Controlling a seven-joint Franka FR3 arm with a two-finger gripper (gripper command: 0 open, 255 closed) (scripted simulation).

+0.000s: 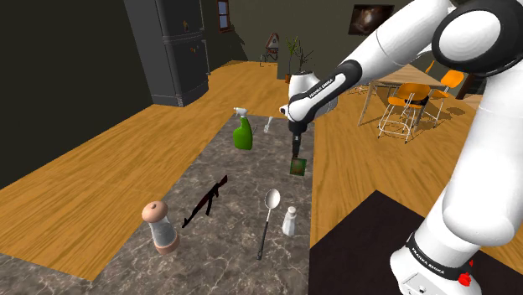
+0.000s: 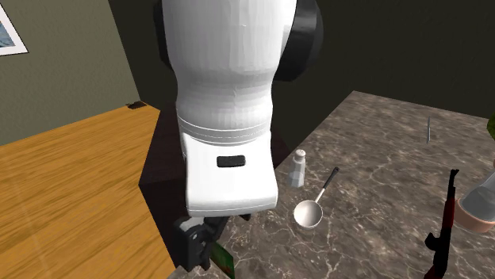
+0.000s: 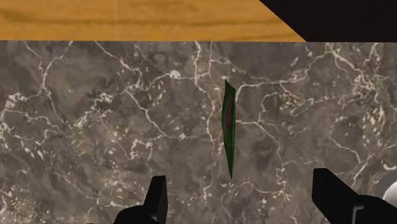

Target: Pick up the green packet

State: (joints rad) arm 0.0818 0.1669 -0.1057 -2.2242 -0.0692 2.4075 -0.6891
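Note:
The green packet (image 1: 297,166) stands on edge on the dark marble counter (image 1: 235,180), near the counter's right edge in the shoulder view. My black gripper (image 1: 296,152) hangs just above it, pointing down. In the wrist view the packet (image 3: 229,127) shows edge-on as a thin green sliver with a red mark, between the two fingers and ahead of them. The gripper (image 3: 245,202) is open, its fingers wide apart and touching nothing. In the second exterior view the gripper (image 2: 200,247) and packet (image 2: 224,261) sit low, behind the arm's white body.
A green spray bottle (image 1: 243,134), a black and red toy rifle (image 1: 205,201), a spoon (image 1: 268,219), a white shaker (image 1: 289,221) and a brown grinder (image 1: 159,226) share the counter. The black stand (image 1: 369,243) lies beside the counter. Wooden floor borders the counter.

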